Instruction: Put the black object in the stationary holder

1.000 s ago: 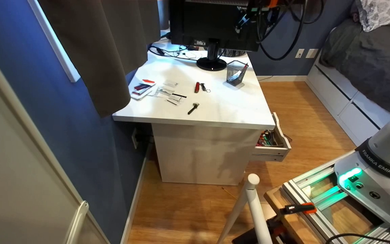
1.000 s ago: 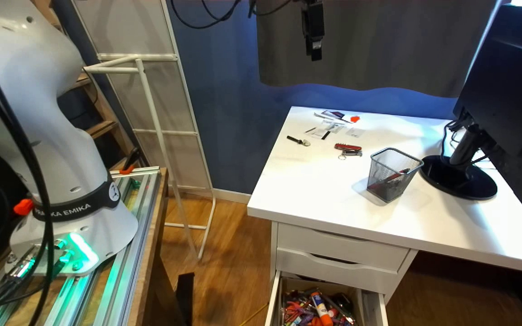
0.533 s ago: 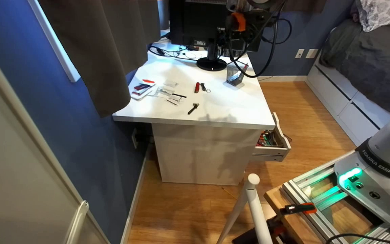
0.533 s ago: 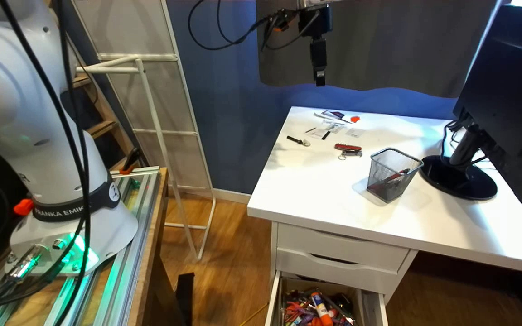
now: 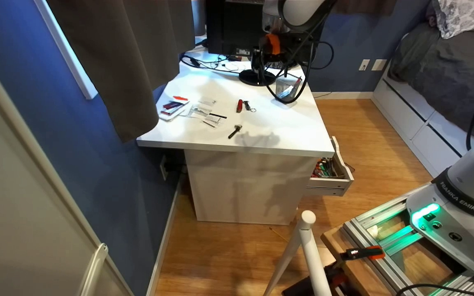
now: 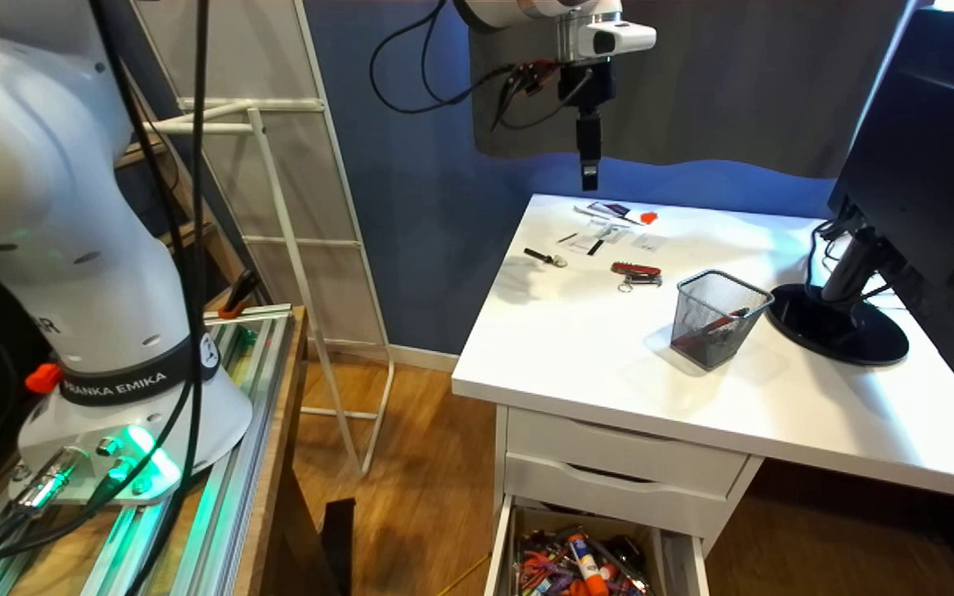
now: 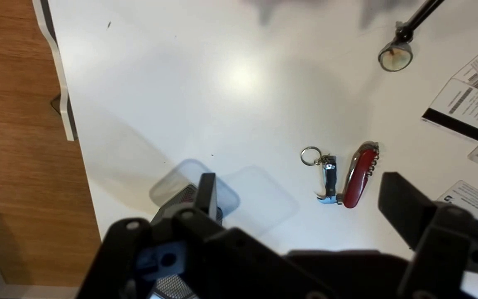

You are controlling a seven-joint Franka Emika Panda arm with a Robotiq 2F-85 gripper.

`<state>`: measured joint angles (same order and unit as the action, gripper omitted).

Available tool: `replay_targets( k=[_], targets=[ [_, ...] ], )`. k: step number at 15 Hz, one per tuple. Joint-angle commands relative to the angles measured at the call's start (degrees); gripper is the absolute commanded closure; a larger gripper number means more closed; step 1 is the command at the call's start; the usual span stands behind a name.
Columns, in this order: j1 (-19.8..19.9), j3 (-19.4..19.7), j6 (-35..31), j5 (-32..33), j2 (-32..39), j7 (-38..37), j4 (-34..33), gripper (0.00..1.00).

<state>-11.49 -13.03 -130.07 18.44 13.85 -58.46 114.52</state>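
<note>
In the wrist view we are looking down past the gripper (image 7: pixel 299 195), whose jaws are standing spread wide above the white desk (image 7: pixel 230 112); in an exterior view we are finding it pointing straight down, well above the surface. The black object (image 7: pixel 405 32), slim with a round, glassy end, is lying near the desk's edge, not far from some cards (image 7: pixel 463 104) and well apart from the holder (image 6: pixel 702 305). That grey mesh cup is standing upright near the round foot (image 6: pixel 837 333) of the monitor (image 6: pixel 932 207), a red pen (image 6: pixel 709 329) leaning inside it, and in the wrist view one jaw is partly hiding it. A red pocket knife (image 7: pixel 359 178) and a small hammer-headed tool (image 7: pixel 330 178) are lying side by side on the desk. Below, in both exterior views, we are seeing a drawer (image 6: pixel 682 563) standing open and holding a jumble of small colourful things (image 6: pixel 585 567).
</note>
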Motion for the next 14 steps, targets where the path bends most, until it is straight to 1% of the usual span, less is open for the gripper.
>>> replay_targets(
  k=[1, 4, 6, 9, 14],
  targets=[
    [-2.1, 2.3, 0.0, -0.8, -0.1, 0.5, -0.2, 0.0],
    [-2.1, 2.3, 0.0, -0.8, -0.1, 0.5, -0.4, 0.0],
    [-2.2, 3.2, -1.5, -0.1, 2.2, 1.5, -1.6, 0.0],
    [-2.5, 4.7, -1.4, -0.3, 6.3, 3.7, -3.7, 0.0],
    [-3.1, 6.7, -4.0, -1.9, 13.7, 8.0, -8.8, 0.0]
  ],
)
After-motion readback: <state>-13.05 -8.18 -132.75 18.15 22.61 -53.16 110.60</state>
